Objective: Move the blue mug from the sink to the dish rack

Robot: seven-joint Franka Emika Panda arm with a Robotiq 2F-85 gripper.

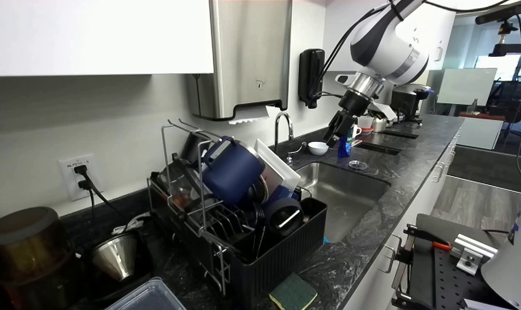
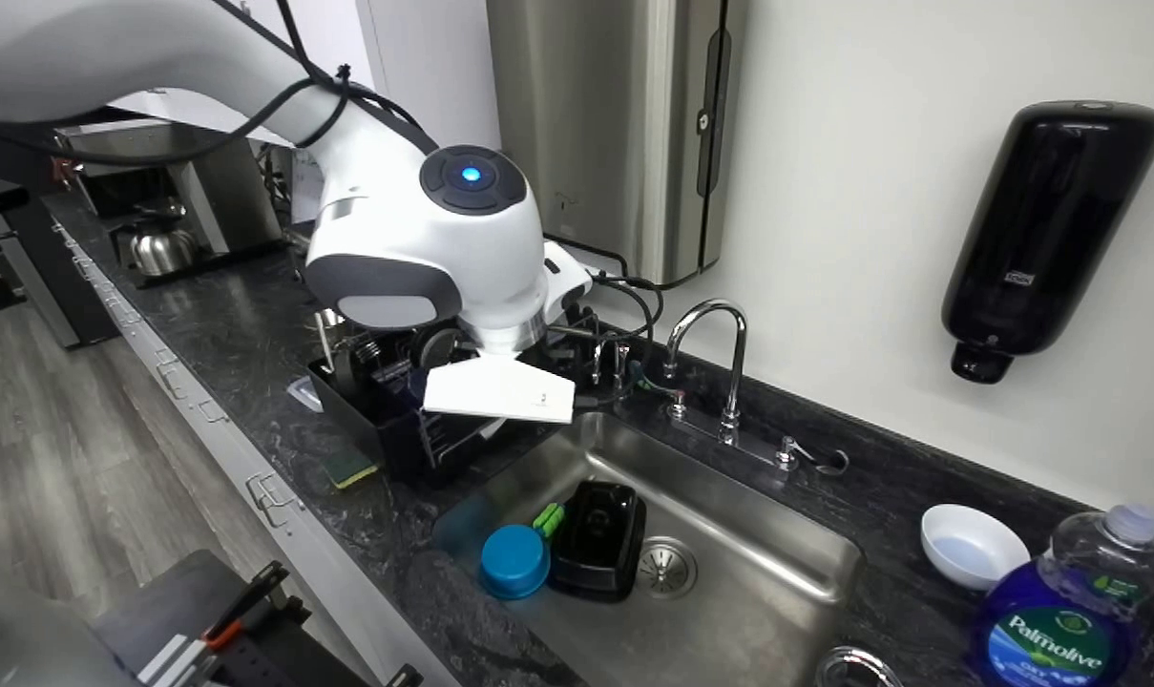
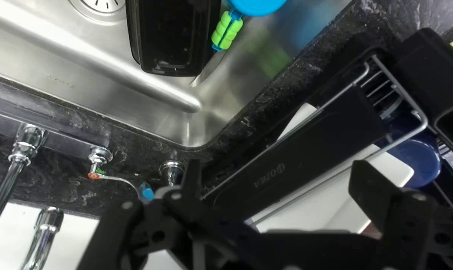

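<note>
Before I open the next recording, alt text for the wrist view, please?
Open, empty jaws stand at the bottom, with a dish rack beyond holding a white dish and navy dishware. Upper left, a metal sink holds a black container and a green-handled blue vessel, both cropped.

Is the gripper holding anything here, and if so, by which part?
Nothing is held: in the wrist view the gripper is open, its jaws apart. A blue mug rests in the dish rack.
</note>
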